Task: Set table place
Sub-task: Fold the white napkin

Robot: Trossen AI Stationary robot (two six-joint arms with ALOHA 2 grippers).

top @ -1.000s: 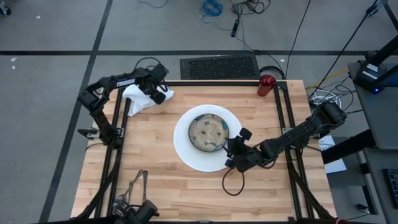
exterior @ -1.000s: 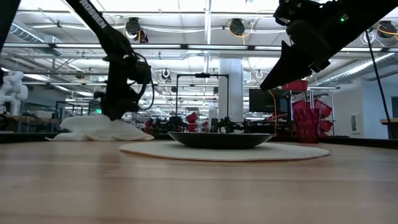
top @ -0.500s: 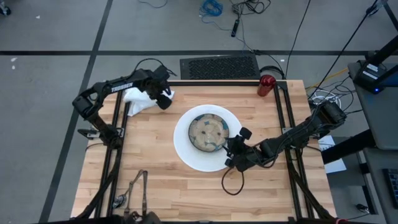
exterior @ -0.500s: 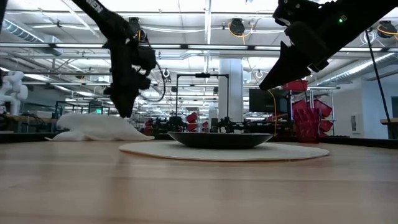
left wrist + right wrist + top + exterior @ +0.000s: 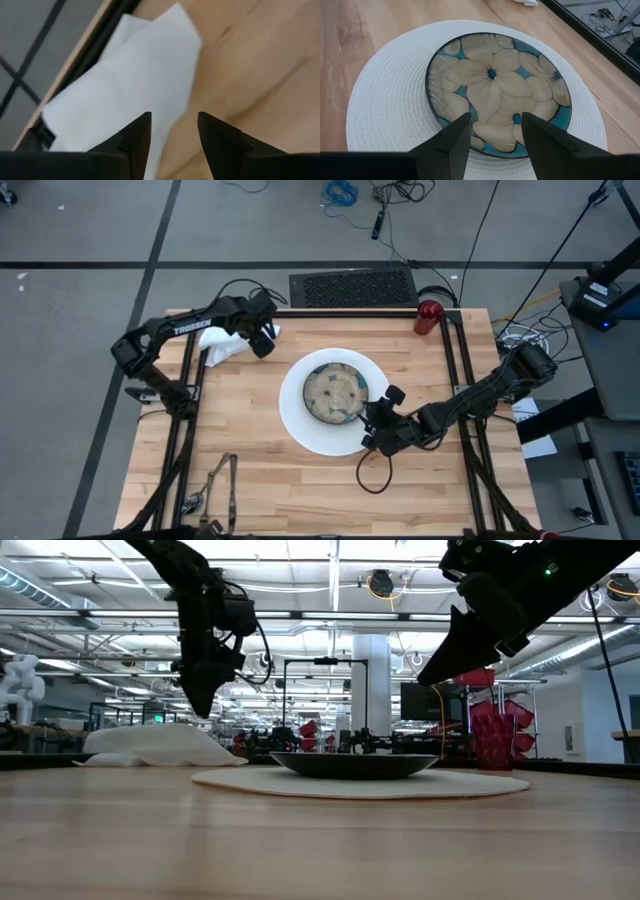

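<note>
Both pairs of jaws are held parted and empty. Dark cutlery (image 5: 218, 483) is seen at the near edge of the table (image 5: 270, 480). Farther in, the right gripper (image 5: 372, 430) is poised over the woven white placemat (image 5: 300, 425) bearing the flowered beige-blue bowl (image 5: 335, 393). Beyond, the left gripper (image 5: 264, 340) is raised above the white napkin (image 5: 222, 343) near the far left corner. A red cup (image 5: 429, 317) is seen at the far right edge.
</note>
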